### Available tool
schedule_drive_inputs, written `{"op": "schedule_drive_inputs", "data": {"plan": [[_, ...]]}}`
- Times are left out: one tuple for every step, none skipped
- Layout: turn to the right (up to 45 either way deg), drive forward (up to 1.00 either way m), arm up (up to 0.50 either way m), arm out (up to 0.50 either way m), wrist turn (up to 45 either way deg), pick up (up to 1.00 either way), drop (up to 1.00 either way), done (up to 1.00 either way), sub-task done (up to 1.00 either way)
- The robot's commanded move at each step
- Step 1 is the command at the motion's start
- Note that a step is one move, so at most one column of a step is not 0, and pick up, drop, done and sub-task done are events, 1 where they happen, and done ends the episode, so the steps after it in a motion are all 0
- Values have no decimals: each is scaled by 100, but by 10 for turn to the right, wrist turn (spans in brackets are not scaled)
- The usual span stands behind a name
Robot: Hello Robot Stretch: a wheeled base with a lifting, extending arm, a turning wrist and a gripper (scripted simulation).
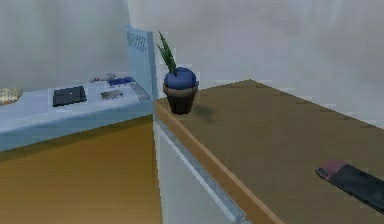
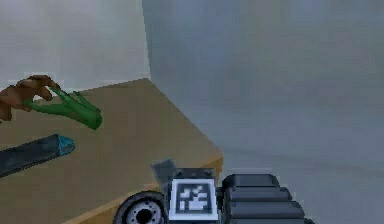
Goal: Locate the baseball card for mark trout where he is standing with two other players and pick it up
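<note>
Dark gripper point(image 2: 146, 211) sits at the arm side view's bottom edge, its far end unclear; whether it holds anything cannot be told. Just beyond, a small grey flat piece point(image 2: 163, 171), maybe the baseball card, lies on the brown wooden worktop point(image 2: 120, 130).

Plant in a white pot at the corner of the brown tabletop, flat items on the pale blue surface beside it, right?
No: the forward view shows the pot dark, not white. It stands at the corner of the brown tabletop, flat items on the pale blue surface beside it.
</note>
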Motion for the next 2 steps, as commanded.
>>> {"op": "schedule_drive_inputs", "data": {"plan": [[0,0,0,0,450,0,0,0,0],[0,0,0,0,450,0,0,0,0]]}}
